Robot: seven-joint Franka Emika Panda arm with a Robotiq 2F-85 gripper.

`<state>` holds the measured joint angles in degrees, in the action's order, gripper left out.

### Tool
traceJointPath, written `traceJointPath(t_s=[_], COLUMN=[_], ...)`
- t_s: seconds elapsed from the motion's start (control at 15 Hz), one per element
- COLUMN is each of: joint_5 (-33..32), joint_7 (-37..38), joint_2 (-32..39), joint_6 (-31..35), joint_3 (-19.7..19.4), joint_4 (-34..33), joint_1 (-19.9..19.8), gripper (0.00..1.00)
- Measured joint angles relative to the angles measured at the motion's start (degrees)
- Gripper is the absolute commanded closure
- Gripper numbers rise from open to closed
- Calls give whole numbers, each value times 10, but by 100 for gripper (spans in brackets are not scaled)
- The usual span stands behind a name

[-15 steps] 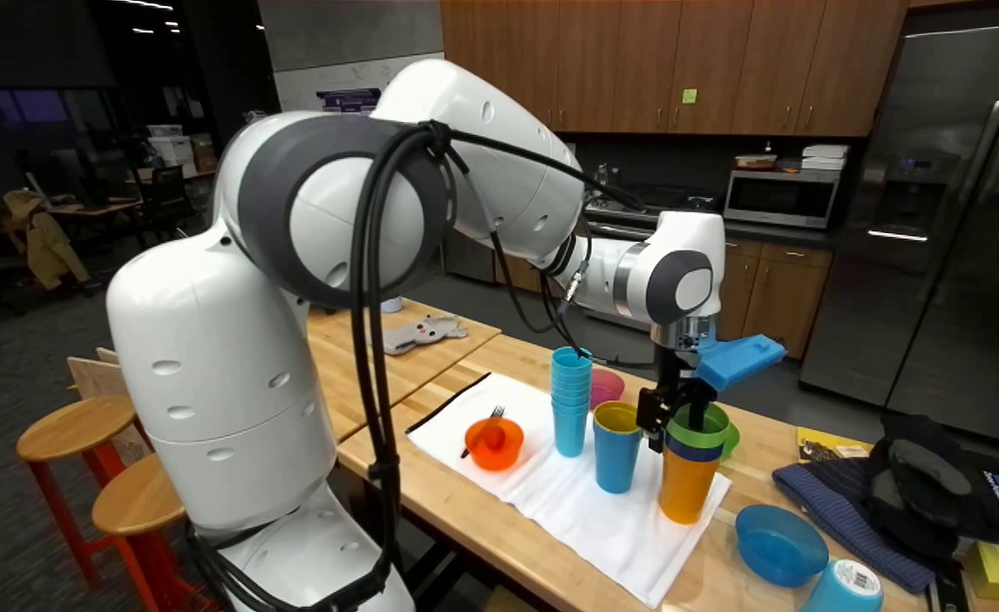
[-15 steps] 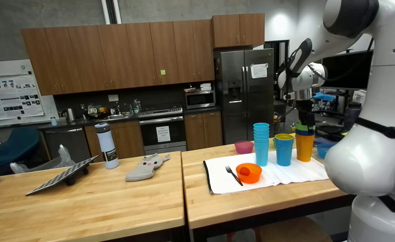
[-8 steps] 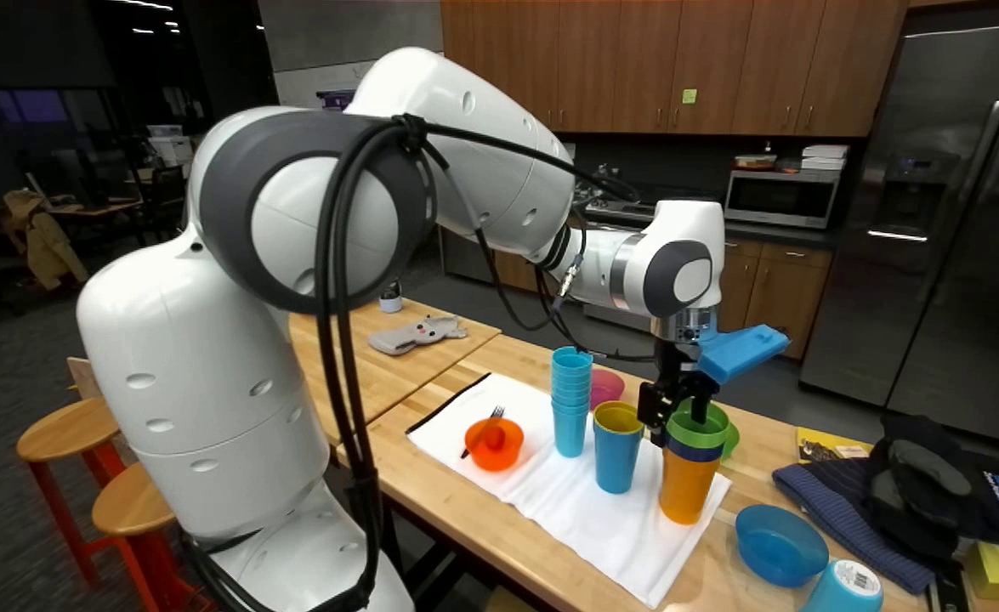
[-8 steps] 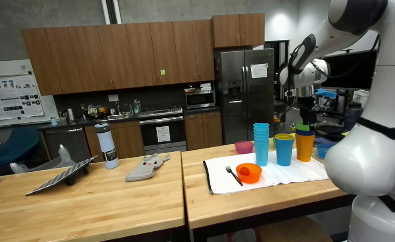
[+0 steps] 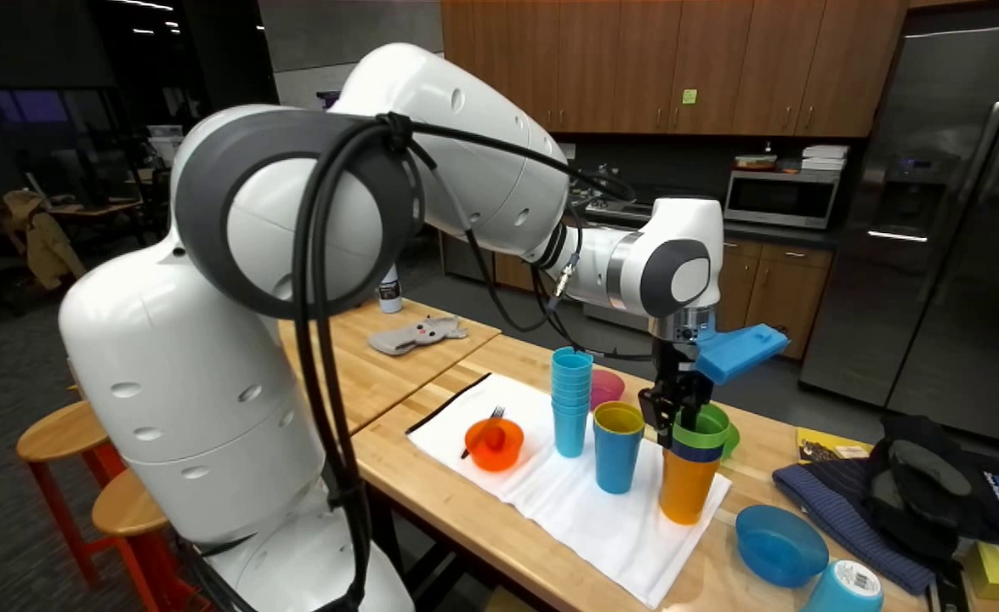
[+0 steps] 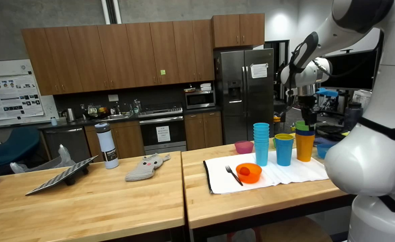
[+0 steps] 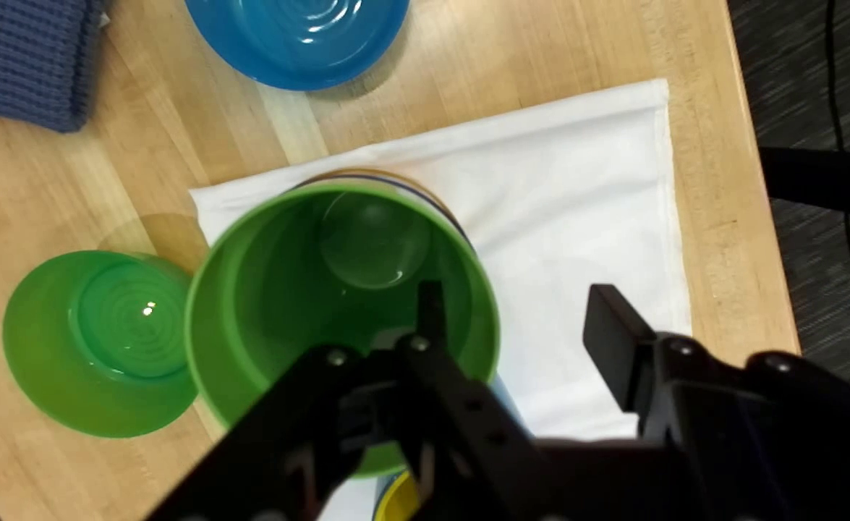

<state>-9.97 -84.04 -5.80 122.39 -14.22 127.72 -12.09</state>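
Note:
My gripper (image 7: 519, 318) stands open, pointing down over a green cup (image 7: 302, 275). One of its fingers (image 7: 432, 304) reaches inside that cup, while the opposite one is outside over the white cloth (image 7: 576, 188). The cup's rim runs between them, with a visible gap to the outer pad. In an exterior view the green cup sits nested in a dark blue cup (image 5: 696, 453) and an orange cup (image 5: 686, 491), upright on the cloth. Beside this stack stands a blue cup (image 5: 616, 459) with a yellow inside.
A tall stack of light blue cups (image 5: 570, 408) and an orange bowl (image 5: 495, 446) with a fork (image 6: 234, 175) share the cloth. Near the nested cups are a green bowl (image 7: 99, 347) and a blue bowl (image 5: 780, 544). A pink bowl (image 6: 243, 147) stands farther back.
The jaws have come closer together around the green cup's rim. In the exterior views the arm's elbow has swung back, while the gripper has hardly shifted. The cups have not moved.

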Motion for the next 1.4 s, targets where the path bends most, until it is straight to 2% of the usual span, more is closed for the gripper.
traceJointPath(t_s=[0.2, 0.27, 1.4], joint_5=[0, 0, 0], joint_7=[0, 0, -1], joint_2=[0, -1, -5], joint_6=[0, 1, 9], joint_3=[0, 0, -4], joint_4=[2, 2, 4], joint_1=[0, 0, 0], gripper=[99, 100, 99])
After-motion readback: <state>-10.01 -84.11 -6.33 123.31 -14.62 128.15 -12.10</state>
